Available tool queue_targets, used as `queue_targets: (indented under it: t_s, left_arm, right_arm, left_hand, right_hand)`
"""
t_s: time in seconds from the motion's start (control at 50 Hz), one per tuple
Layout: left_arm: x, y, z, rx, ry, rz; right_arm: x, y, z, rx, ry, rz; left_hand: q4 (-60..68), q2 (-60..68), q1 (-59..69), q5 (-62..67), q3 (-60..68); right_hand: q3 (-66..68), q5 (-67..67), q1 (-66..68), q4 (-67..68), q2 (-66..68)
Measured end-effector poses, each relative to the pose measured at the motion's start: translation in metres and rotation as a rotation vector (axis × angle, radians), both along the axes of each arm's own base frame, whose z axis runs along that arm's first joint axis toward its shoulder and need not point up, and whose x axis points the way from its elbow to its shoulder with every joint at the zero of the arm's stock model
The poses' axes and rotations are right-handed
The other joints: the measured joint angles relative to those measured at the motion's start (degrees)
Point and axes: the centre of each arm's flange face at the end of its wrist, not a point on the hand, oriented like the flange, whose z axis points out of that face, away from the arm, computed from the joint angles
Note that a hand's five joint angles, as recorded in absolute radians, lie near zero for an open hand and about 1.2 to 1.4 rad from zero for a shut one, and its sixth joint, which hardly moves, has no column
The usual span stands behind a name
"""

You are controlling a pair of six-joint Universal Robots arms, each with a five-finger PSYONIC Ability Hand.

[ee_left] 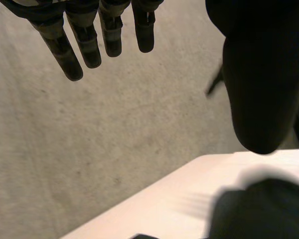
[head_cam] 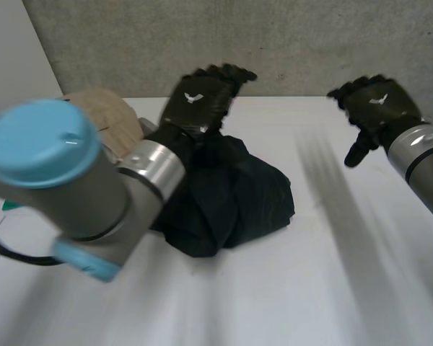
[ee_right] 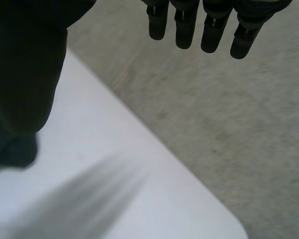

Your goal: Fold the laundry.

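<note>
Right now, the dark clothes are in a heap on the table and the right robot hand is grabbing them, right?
Not quite. The right robot hand is not grabbing them. It hangs off to the side of the dark clothes with relaxed fingers, holding nothing, as the head view shows. The clothes do lie in a heap on the table.

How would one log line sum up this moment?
left hand: open, raised; right hand: open, raised; crumpled black cloth: unfolded, on white table; beige cloth: beside it
</note>
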Motion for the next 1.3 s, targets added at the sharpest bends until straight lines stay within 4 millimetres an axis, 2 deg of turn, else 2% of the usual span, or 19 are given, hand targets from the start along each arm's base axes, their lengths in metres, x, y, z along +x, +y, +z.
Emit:
queue_targets:
  t_s: [0.08,0.14,0.26,0.28,0.4,0.58,0.7,0.72,0.78,0.82,0.88,0.9,0.92,0.98,1.06,1.1,1.14,1.2,1.3]
  left_arm:
    - [0.021,0.016,0.011,0.004,-0.008,0.02]
    - [0.032,0.028,0.005,0.028,-0.034,0.028]
    - [0.045,0.044,-0.026,0.122,-0.114,0.061]
    - [0.046,0.046,-0.032,0.14,-0.129,0.069]
    - [0.04,0.058,-0.069,0.232,-0.22,0.096]
    - [0.025,0.064,-0.101,0.277,-0.293,0.102]
    - [0.017,0.054,-0.117,0.297,-0.316,0.108]
    - [0.017,0.052,-0.119,0.299,-0.318,0.11]
    - [0.016,0.048,-0.121,0.301,-0.318,0.117]
    - [0.016,0.044,-0.119,0.298,-0.312,0.124]
    - [0.017,0.041,-0.109,0.279,-0.291,0.131]
    - [0.017,0.041,-0.108,0.276,-0.287,0.131]
    - [0.018,0.04,-0.095,0.252,-0.261,0.135]
    - [0.02,0.04,-0.069,0.2,-0.21,0.138]
    - [0.026,0.043,-0.022,0.095,-0.132,0.146]
    - [0.032,0.044,0.007,0.019,-0.091,0.157]
    - [0.038,0.045,0.031,-0.047,-0.062,0.173]
    - [0.047,0.042,0.065,-0.144,-0.023,0.207]
    - [0.058,0.041,0.118,-0.287,0.049,0.255]
  right_arm:
    - [0.005,0.001,-0.016,0.041,0.084,0.066]
    - [0.009,0.001,-0.031,0.066,0.133,0.13]
    - [0.017,0.002,-0.06,0.105,0.195,0.261]
    - [0.02,0.002,-0.071,0.118,0.209,0.305]
    - [0.029,-0.005,-0.096,0.108,0.226,0.386]
    - [0.039,-0.029,-0.116,-0.009,0.21,0.386]
    - [0.045,-0.039,-0.135,-0.027,0.208,0.382]
    - [0.047,-0.04,-0.138,-0.026,0.208,0.386]
    - [0.052,-0.041,-0.144,-0.024,0.209,0.394]
    - [0.057,-0.041,-0.148,-0.024,0.21,0.398]
    - [0.062,-0.041,-0.149,-0.025,0.208,0.401]
    - [0.063,-0.041,-0.149,-0.025,0.208,0.401]
    - [0.065,-0.041,-0.146,-0.031,0.203,0.401]
    - [0.067,-0.04,-0.131,-0.048,0.18,0.387]
    - [0.065,-0.04,-0.091,-0.089,0.116,0.335]
    - [0.06,-0.038,-0.052,-0.127,0.054,0.288]
    - [0.056,-0.035,-0.033,-0.144,0.027,0.266]
    - [0.046,-0.025,0.014,-0.187,-0.017,0.226]
    - [0.024,0.003,0.097,-0.291,-0.054,0.175]
  left_hand:
    - [0.0,0.0,0.0,0.0,0.0]
    - [0.0,0.0,0.0,0.0,0.0]
    - [0.1,0.1,0.1,0.1,0.0]
    - [0.1,0.1,0.1,0.1,0.0]
    - [0.1,0.1,0.2,0.2,0.1]
    - [3.9,3.7,3.5,4.2,3.4]
    - [19.4,19.6,20.6,19.3,19.4]
    - [30.6,30.4,32.7,30.1,30.0]
    - [40.6,40.4,42.4,40.0,39.6]
    - [52.4,51.9,52.0,51.6,51.0]
    - [54.4,53.7,52.1,52.5,52.8]
    - [54.4,53.7,52.1,52.5,52.8]
    - [54.5,53.9,52.1,52.5,53.3]
    - [54.6,53.9,52.1,52.5,53.3]
    - [54.8,54.3,52.1,52.5,53.3]
    - [54.8,54.4,52.1,52.5,53.8]
    - [54.8,54.4,52.1,52.5,53.8]
    - [54.8,54.4,52.1,52.5,53.8]
    - [54.8,54.4,52.1,52.5,53.8]
  right_hand:
    - [0.0,0.0,0.0,0.0,0.0]
    - [0.0,0.0,0.0,0.0,0.0]
    - [0.0,0.0,0.0,0.0,0.0]
    - [0.0,0.0,0.0,0.0,0.0]
    - [0.0,0.0,0.0,0.0,0.0]
    - [0.0,0.0,0.0,0.0,0.0]
    - [0.0,0.0,0.0,0.0,0.0]
    - [0.6,0.5,0.4,0.6,0.5]
    - [9.8,9.6,9.5,9.9,10.2]
    - [20.2,19.7,19.6,20.2,20.2]
    - [45.4,43.4,42.0,45.5,46.0]
    - [47.0,45.8,43.4,47.1,47.7]
    - [54.0,52.5,50.5,54.3,54.4]
    - [55.6,53.1,50.5,56.2,54.7]
    - [55.6,53.1,50.5,56.4,54.7]
    - [55.6,53.4,50.5,56.4,54.7]
    - [55.6,53.6,50.5,56.4,54.7]
    - [55.7,53.8,50.5,56.4,54.7]
    - [55.8,53.8,50.5,56.5,54.7]
